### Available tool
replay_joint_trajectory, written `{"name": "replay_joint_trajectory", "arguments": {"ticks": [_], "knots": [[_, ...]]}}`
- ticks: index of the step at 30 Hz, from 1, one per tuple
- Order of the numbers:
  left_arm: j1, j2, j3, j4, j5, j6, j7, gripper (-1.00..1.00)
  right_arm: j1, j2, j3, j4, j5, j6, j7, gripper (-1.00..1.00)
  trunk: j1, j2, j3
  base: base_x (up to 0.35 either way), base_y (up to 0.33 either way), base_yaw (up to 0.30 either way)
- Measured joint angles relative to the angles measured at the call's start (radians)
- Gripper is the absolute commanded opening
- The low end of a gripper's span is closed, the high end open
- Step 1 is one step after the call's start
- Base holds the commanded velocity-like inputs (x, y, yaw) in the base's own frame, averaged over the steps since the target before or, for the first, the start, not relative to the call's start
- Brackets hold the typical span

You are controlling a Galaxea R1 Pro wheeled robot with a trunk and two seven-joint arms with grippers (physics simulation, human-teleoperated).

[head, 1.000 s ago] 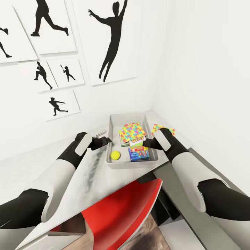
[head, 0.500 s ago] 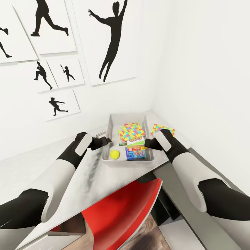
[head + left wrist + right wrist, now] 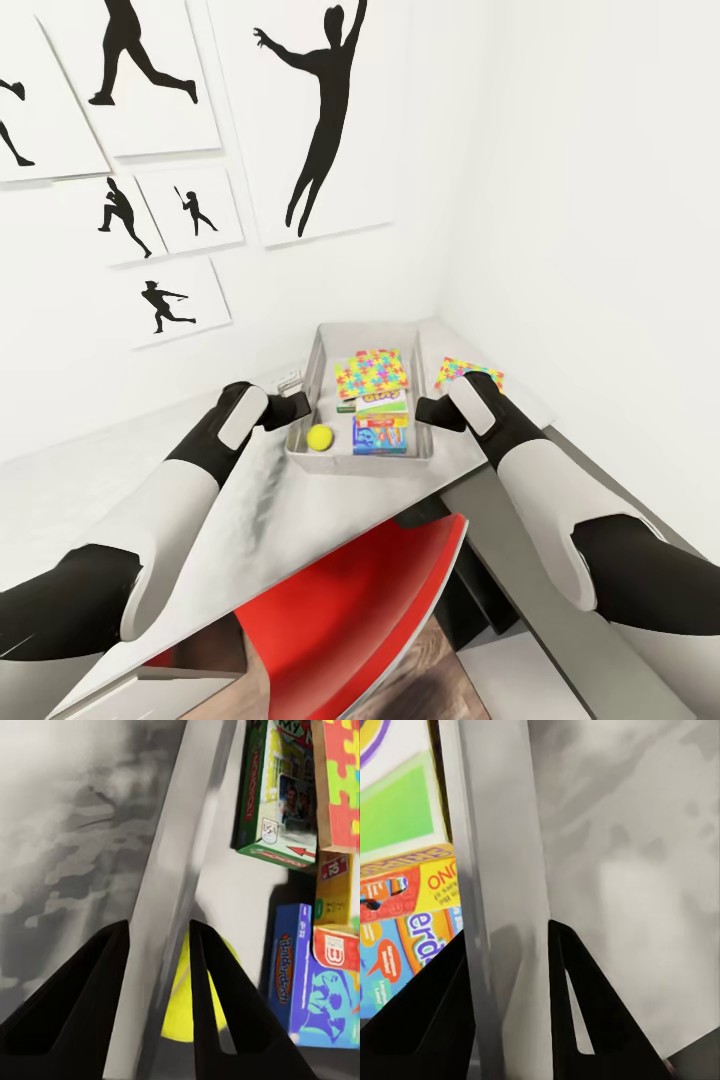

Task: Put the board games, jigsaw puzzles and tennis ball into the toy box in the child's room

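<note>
Grey toy box [image 3: 425, 450] sits on the table [image 3: 260, 520] at 12 o'clock from my head camera, tilted, with my two grippers on its opposite side walls. Inside it I see one jigsaw puzzle [image 3: 371, 372] at the far end, a white-green board game [image 3: 383, 403] and a blue board game [image 3: 380, 437] below it, and the tennis ball [image 3: 320, 437] at 9 o'clock of the blue box. A second jigsaw puzzle [image 3: 467, 371] lies on the table outside the box, at 3 o'clock of it.

Left wrist camera: left gripper [image 3: 157, 1001] clamped across the box's wall [image 3: 176, 892], one finger on each face. Ball [image 3: 180, 1009] lies just inside; blue game [image 3: 304, 982] and a green-edged game [image 3: 277, 791] beyond.

Right wrist camera: right gripper [image 3: 510, 1009] likewise clamped astride the opposite wall [image 3: 499, 855], printed games [image 3: 405, 900] inside.
</note>
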Motion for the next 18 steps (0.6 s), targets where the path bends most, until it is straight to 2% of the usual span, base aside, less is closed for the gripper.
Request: {"name": "replay_joint_trajectory", "arguments": {"ticks": [11, 18], "knots": [[0.001, 0.0, -0.001, -0.001, -0.003, -0.007, -0.001, -1.0, 0.0, 0.0, 0.001, -0.001, -0.006, -0.003, -0.002, -1.0, 0.0, 0.0, 0.0, -0.009, 0.0, 0.0], [0.001, 0.0, 0.0, -0.001, -0.004, -0.006, -0.002, -1.0, 0.0, 0.0, 0.0, -0.001, -0.006, -0.003, -0.002, -1.0, 0.001, 0.0, 0.0, -0.186, 0.0, 0.0]]}}
